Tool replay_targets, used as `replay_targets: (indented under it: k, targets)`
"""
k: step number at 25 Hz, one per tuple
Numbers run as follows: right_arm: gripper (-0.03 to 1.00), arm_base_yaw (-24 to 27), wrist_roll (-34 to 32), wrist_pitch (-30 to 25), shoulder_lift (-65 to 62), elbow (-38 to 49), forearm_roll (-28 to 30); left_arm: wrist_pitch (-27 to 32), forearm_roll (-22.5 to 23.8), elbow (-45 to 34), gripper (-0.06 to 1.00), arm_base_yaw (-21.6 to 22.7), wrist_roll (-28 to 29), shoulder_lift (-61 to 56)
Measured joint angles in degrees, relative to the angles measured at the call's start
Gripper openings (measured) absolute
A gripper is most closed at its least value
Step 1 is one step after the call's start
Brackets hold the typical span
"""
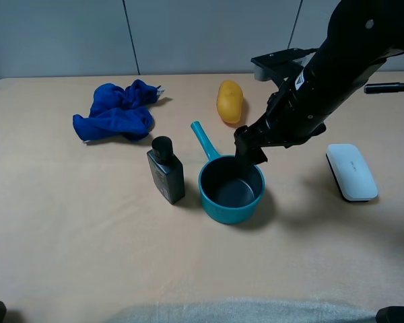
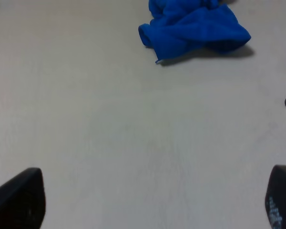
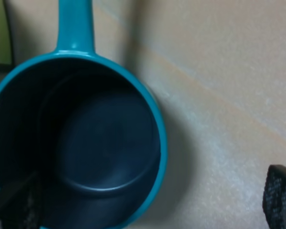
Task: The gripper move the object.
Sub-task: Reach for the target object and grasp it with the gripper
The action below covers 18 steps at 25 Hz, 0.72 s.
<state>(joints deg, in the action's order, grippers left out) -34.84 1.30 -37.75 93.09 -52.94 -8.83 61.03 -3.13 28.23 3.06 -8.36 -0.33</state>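
Right now my right gripper [image 1: 250, 152] is down at the edge of the teal saucepan [image 1: 231, 189], and that arm is plainly the nearer one. The left gripper [image 2: 150, 198] hangs spread wide over bare table [image 1: 67, 222], with the blue cloth [image 2: 195, 24] out ahead of it, a bit of the black bottle at the right edge of its view and no pan in its camera at all.

In the right wrist view the jaws stand wide apart and hold nothing. One finger [image 3: 14, 205] shows over the dark inside of the bowl, and the other finger [image 3: 281, 195] sits outside over the table, so the pan wall runs between them. I cannot tell from these views whether either pad is touching the rim.

What the next move turns on, as I judge it, is that straddle. The wall lies directly between my fingers, closer to the inner one, so closing should pinch it. The handle [image 1: 203, 140] leaves the bowl on the far side from my fingers and points straight away from the gripper, so its length will trail out beyond the bowl. The black bottle [image 1: 166, 171] stands just beyond the pan on that same far side, so I would mind it when dragging
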Motion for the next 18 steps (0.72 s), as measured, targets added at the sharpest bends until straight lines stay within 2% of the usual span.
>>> replay_targets:
  k: [18]
  targets:
    - [0.69, 0.00, -0.02, 4.79, 9.38, 0.00, -0.16, 0.00, 0.00, 0.00, 0.93, 0.00, 0.00, 0.00]
